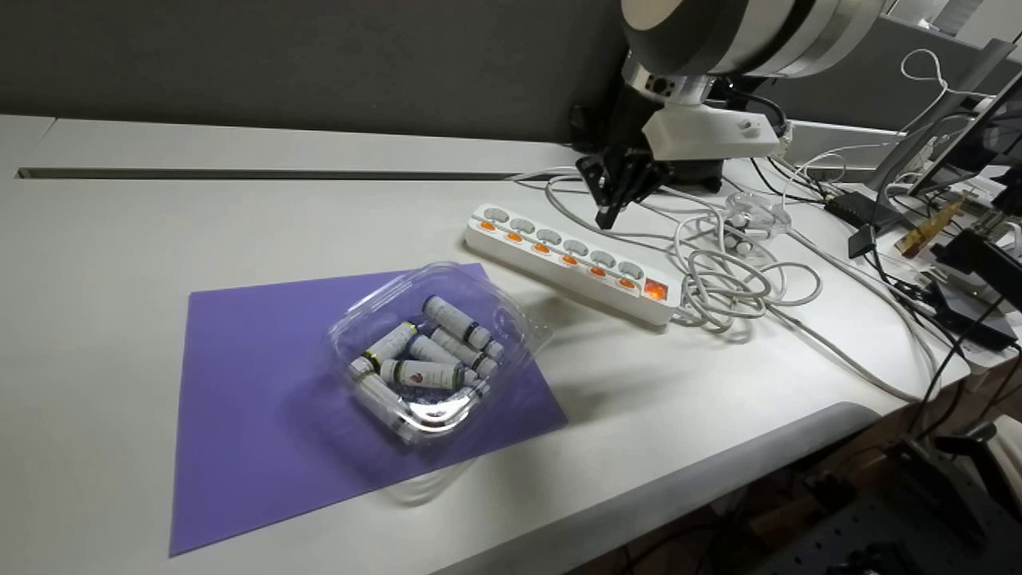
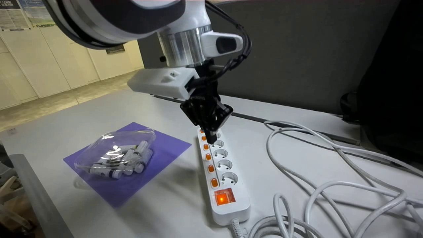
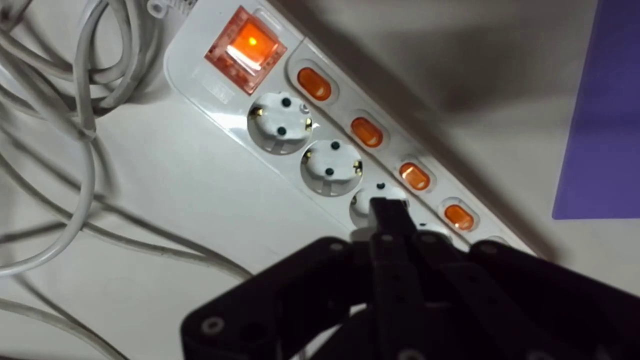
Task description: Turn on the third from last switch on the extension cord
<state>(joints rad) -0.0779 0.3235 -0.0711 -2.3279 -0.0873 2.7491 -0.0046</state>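
Observation:
The white extension cord [image 1: 559, 271] lies on the table in both exterior views [image 2: 218, 172], with a row of sockets and small orange rocker switches. A larger square switch [image 3: 246, 49] at its cable end glows orange. In the wrist view, the third small switch [image 3: 414, 176] and the fourth [image 3: 459, 217] from the cable end show uncovered; whether they are lit I cannot tell. My gripper [image 3: 389, 202] is shut and empty, pointing down above the strip. Its tips overlap the third socket in the wrist view, beside the switch row. In both exterior views the gripper [image 1: 607, 217] [image 2: 211, 140] appears above the strip.
A clear plastic tub [image 1: 431, 359] with several vials stands on a purple sheet [image 1: 255, 383] beside the strip. Loose white cables [image 1: 730, 279] lie by its cable end. A small clear container [image 1: 754, 220] sits among them. A dark panel [image 1: 319, 64] rises behind the table.

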